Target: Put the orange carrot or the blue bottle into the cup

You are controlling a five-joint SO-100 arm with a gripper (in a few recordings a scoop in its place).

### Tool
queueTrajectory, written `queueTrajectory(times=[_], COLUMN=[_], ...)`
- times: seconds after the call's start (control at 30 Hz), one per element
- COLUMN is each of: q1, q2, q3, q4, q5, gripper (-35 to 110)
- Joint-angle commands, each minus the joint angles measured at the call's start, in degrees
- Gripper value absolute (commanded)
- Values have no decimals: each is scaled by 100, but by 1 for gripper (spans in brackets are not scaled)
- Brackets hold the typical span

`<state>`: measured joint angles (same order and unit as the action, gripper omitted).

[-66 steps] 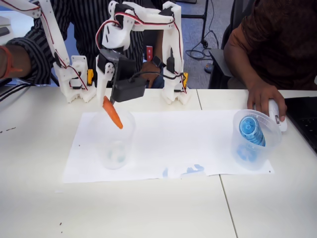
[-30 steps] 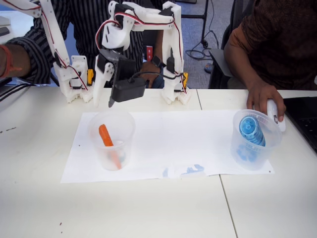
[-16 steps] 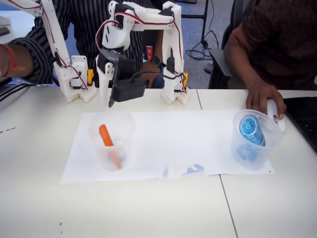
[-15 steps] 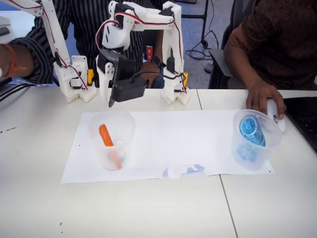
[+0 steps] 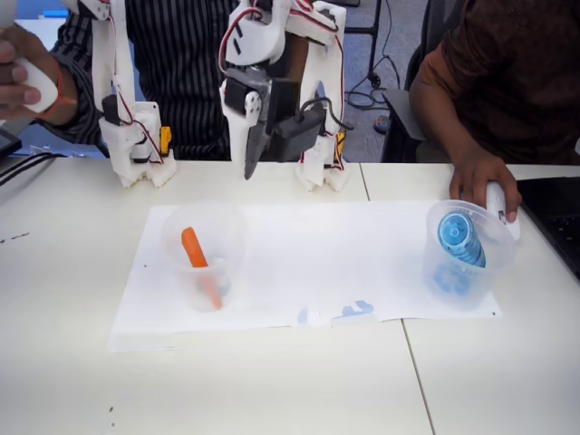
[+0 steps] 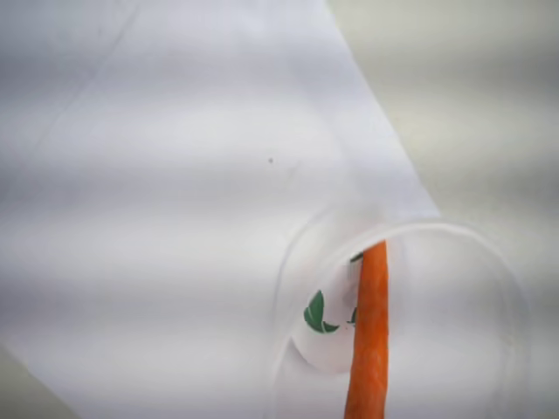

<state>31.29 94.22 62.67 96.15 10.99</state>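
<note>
The orange carrot (image 5: 198, 261) stands inside the cup (image 5: 205, 256), leaning against the wall with its thick end just below the rim and its tip down at the base. It rests that way because it is about as long as the cup is tall, so it cannot lie flat. In my wrist view the orange carrot (image 6: 369, 340) runs down across the round mouth of the cup (image 6: 288, 262), with small green marks showing through the base.

My jaws (image 5: 251, 156) hang above the counter (image 5: 272, 381), behind the cup and a little to its right in the fixed view, holding nothing. They look drawn close together, pointing down, though the angle leaves me unsure of the gap.

The cup sits on a white paper sheet (image 5: 308, 258), which marks the working patch. On the sheet's right end the blue bottle (image 5: 458, 240) sits in a blue-tinted cup (image 5: 467, 258), beside a person's hand (image 5: 483, 186). I judge my part done.
</note>
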Motion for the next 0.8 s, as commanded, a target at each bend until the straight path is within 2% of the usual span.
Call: queueTrajectory(times=[0.0, 0.27, 0.5, 0.77], q1=[-439, -1310, -2030, -2320], q2=[1143, 1635, 2461, 4228], q3=[-492, -404, 870, 3331], q4=[264, 360, 299, -1195], q5=[281, 492, 483, 404], gripper=[6, 11, 11, 11])
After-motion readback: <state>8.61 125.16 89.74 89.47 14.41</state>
